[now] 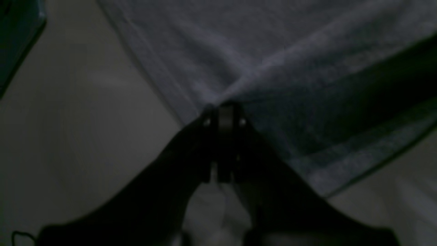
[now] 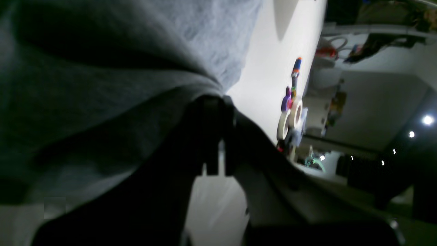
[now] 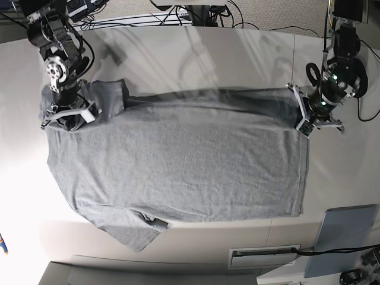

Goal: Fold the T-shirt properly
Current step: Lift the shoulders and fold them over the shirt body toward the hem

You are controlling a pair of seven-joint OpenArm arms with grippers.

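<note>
The shirt (image 3: 178, 166) lies spread on the counter (image 3: 196, 53). Left tool (image 1: 223, 114) clenches its hem; right tool (image 2: 213, 102) clenches its shoulder.

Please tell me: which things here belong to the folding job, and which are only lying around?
Part of the job:
T-shirt
left gripper, shut on the T-shirt
right gripper, shut on the T-shirt

Only lying around:
grey-blue pad
tape rolls
cables
</note>
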